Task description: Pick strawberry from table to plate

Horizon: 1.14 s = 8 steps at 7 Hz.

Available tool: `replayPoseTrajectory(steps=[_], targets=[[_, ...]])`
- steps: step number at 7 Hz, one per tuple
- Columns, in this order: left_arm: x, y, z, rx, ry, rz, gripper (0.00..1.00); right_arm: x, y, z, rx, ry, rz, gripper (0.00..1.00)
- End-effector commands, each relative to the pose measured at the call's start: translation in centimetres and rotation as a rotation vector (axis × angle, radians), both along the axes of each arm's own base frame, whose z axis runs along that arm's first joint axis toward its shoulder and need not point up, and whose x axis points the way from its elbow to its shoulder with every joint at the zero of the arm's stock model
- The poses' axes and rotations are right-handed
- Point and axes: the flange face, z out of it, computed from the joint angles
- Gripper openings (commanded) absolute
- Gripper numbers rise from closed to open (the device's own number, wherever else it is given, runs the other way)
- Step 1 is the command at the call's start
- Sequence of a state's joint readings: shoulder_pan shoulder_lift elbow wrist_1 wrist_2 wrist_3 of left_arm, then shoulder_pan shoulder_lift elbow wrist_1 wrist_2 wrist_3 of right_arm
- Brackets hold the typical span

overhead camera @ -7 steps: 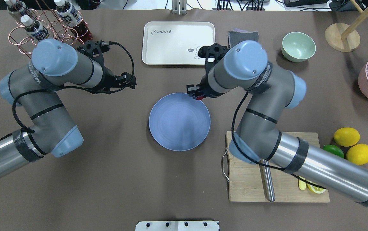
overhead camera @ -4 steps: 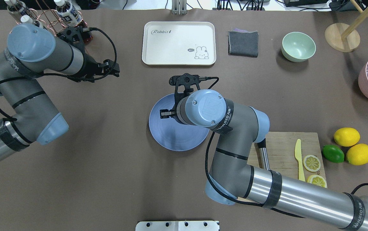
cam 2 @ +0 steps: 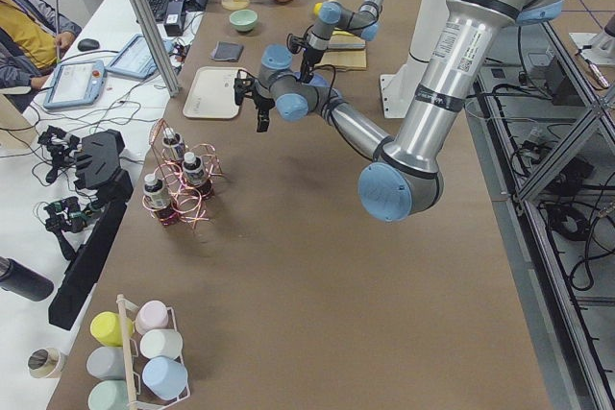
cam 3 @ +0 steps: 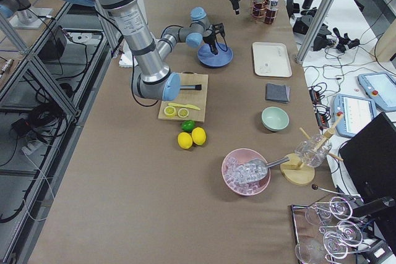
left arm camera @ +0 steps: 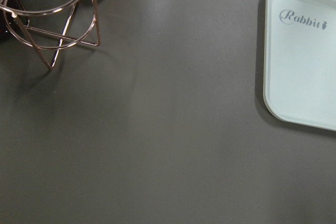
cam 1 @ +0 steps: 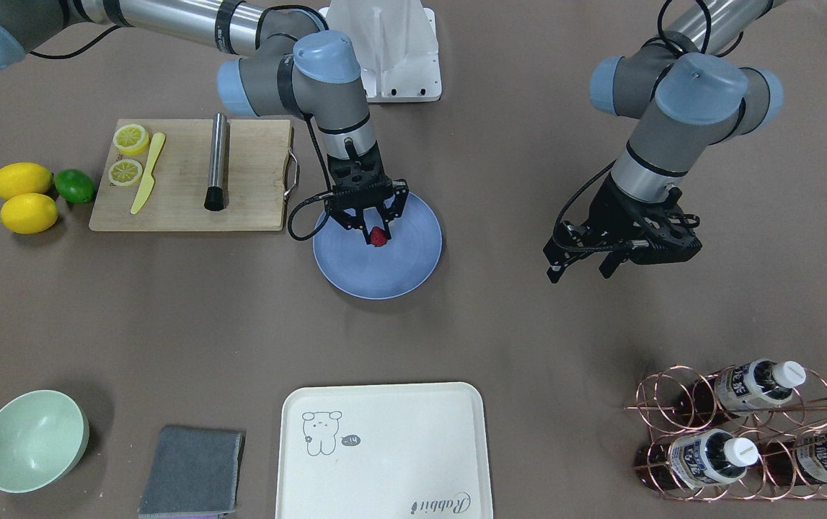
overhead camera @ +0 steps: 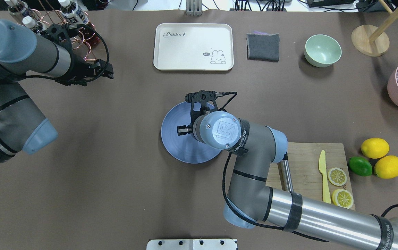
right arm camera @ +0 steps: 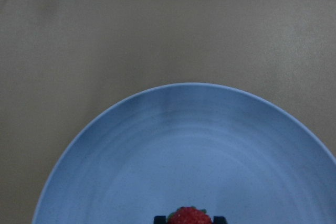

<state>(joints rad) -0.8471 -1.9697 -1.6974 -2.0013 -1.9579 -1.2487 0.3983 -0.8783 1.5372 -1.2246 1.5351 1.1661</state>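
Note:
The strawberry (cam 1: 378, 236), small and dark red, sits between the fingertips of my right gripper (cam 1: 378, 232), just above the middle of the round blue plate (cam 1: 402, 268). The right wrist view shows the strawberry (right arm camera: 189, 216) at the bottom edge, flanked by two black fingertips, with the plate (right arm camera: 184, 145) spread below. From overhead, the right arm's wrist covers the berry and part of the plate (overhead camera: 174, 142). My left gripper (cam 1: 577, 270) hangs open and empty over bare table (cam 1: 500, 317), far from the plate and near the bottle rack; overhead the left gripper (overhead camera: 106, 70) is at the upper left.
A wooden cutting board (cam 1: 254, 180) with knife, lemon slices and a steel rod lies beside the plate. Two lemons (cam 1: 21, 180) and a lime (cam 1: 75, 185) sit beyond it. Cream tray (cam 1: 384, 447), grey cloth (cam 1: 193, 468), green bowl (cam 1: 33, 440) and copper bottle rack (cam 1: 737, 432) line the far side.
The right arm swung from the plate's far rim to over its middle, carrying the strawberry, and came lower. The left arm drew back leftwards toward the bottle rack.

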Motion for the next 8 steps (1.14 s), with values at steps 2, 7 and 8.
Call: replayPoseTrajectory(steps=[2,7,8], targets=[[-1.5,-0.5,0.5,-0.004,-0.004,-0.021,0.97,0.5,-0.4,0.7,-0.013,0.001,0.021,1.00],[-23.5,-6.2,6.5,0.165,-0.195,0.053,0.97,29.2,-14.2,7.9,-0.077,0.022,0.088,1.00],[-28.1,-5.5,8.9,0.195,-0.220,0.066,0.97,37.7,-16.7,12.8,-0.083,0.068,0.075,1.00]])
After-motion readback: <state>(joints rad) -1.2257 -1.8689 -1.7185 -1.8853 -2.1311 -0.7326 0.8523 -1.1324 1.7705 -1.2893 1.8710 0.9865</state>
